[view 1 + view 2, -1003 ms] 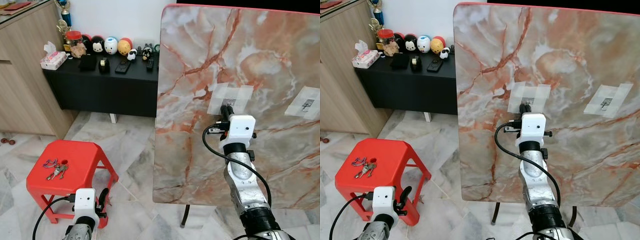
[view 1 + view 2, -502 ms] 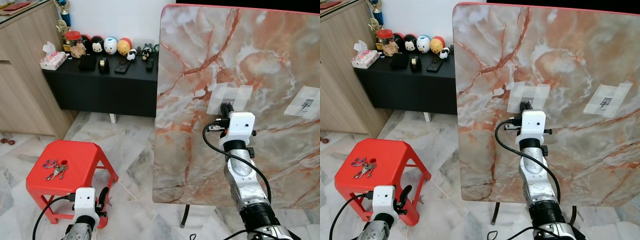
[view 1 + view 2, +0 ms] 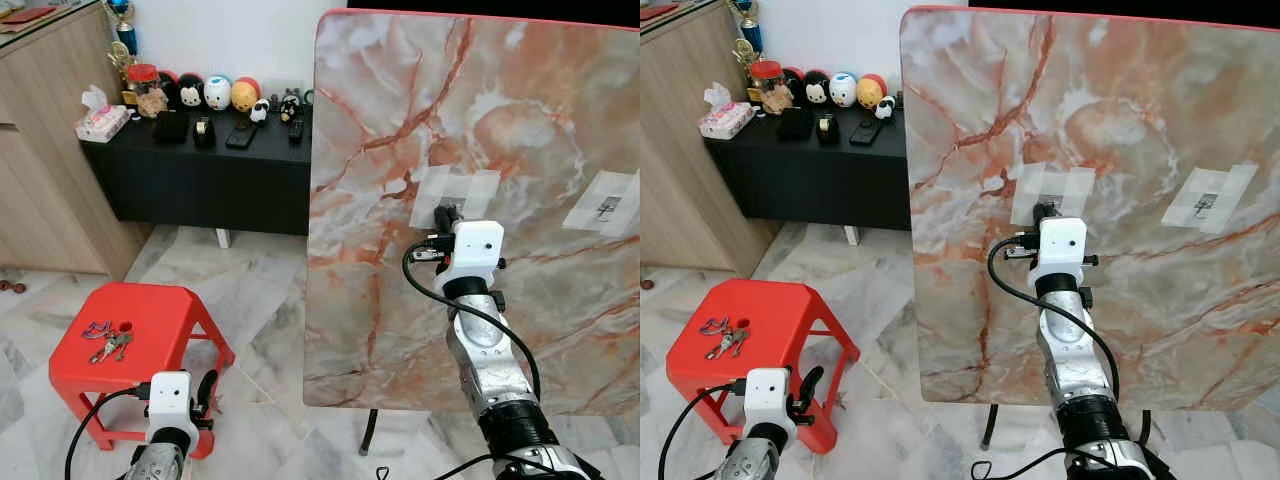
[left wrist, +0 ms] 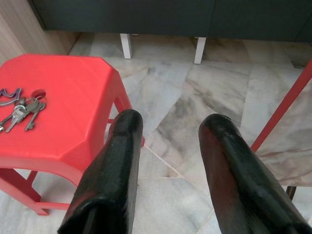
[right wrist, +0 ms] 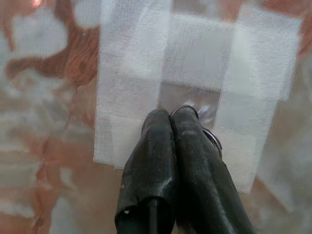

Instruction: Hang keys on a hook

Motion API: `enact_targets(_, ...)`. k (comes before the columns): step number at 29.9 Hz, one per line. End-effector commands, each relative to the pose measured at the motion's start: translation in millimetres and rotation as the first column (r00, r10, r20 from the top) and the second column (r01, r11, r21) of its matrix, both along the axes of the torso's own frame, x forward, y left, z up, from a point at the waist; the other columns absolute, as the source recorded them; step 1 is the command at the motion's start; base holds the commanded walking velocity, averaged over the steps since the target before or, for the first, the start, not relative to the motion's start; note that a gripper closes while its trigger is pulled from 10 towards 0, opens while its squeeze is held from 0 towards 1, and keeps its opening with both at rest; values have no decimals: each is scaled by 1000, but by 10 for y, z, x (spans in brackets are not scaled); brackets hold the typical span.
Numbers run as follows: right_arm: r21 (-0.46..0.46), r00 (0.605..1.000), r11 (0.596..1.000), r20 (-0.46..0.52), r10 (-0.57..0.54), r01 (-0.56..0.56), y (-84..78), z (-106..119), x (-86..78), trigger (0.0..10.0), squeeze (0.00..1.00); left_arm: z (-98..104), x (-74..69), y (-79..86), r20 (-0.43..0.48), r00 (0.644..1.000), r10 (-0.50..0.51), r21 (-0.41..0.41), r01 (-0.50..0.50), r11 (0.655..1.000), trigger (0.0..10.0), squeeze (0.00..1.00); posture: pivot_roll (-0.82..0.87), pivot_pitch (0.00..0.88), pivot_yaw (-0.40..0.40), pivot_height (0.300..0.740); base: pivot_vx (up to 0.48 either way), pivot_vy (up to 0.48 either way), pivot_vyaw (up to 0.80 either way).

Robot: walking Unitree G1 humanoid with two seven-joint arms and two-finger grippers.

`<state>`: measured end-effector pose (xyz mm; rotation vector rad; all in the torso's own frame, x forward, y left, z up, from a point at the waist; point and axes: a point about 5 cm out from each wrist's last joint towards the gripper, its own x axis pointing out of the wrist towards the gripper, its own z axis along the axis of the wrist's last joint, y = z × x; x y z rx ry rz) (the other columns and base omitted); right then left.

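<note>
right gripper (image 5: 171, 119) clenched on thin metal key ring (image 5: 210, 135) at taped hook (image 5: 195, 101), centre frame, left gripper (image 4: 170, 146) released lower left, spare keys (image 3: 108, 340) left on red plastic stool (image 3: 160, 330)

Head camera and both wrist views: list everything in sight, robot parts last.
Marble panel: one, white with orange veins, upright on the right.
Taped hooks: two, silver under white tape; one far right, one at the right fingertips.
Key ring: one, silver, beside the shut right fingers.
Stool: one, red, lower left.
Keys: one bunch, silver with purple tag, on the stool.
Sideboard: one, black, against the wall.
Figurines: several, mixed colours, on the sideboard.
Tissue pack: one, pink.
Left gripper: black, open, low by the stool.
Right gripper: black, shut at the taped hook.
</note>
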<state>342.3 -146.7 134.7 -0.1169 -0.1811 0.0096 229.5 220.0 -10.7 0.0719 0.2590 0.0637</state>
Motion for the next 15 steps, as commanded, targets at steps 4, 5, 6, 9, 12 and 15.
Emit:
enact_targets(4, -7, 999, 999, -44, 31, -31, 38, -87, -42, 10000, 0, -7, -3, -7, -12, 1000, -14, 16, 14, 1000, 10000, 0, 142, 36, -59, 740, 0, 0, 0)
enact_targets(5, -8, 999, 999, -44, 32, -33, 38, -89, -48, 10000, 0, -7, -3, -7, -12, 1000, -14, 16, 14, 1000, 10000, 0, 142, 36, -59, 740, 0, 0, 0)
enact_targets(6, -9, 998, 999, -44, 34, -34, 38, -91, -52, 10000, 0, -7, -3, -7, -12, 1000, -14, 16, 14, 1000, 10000, 0, 141, 35, -59, 740, 0, 0, 0)
enact_targets(9, -8, 998, 999, -46, 32, -33, 30, -102, -71, 10000, 0, -6, -1, -7, -12, 1000, -14, 15, 15, 1000, 10000, 0, 140, 35, -58, 740, 0, 0, 0)
enact_targets(12, -10, 998, 999, -51, 32, -32, 24, -112, -81, 10000, 0, -5, 1, -8, -12, 1000, -14, 15, 15, 1000, 10000, 0, 140, 35, -58, 740, 0, 0, 0)
enact_targets(15, -12, 999, 1000, -46, 26, -26, 7, -107, -86, 10000, 0, -4, 3, -8, -11, 1000, -14, 16, 14, 1000, 10000, 0, 140, 34, -58, 740, 0, 0, 0)
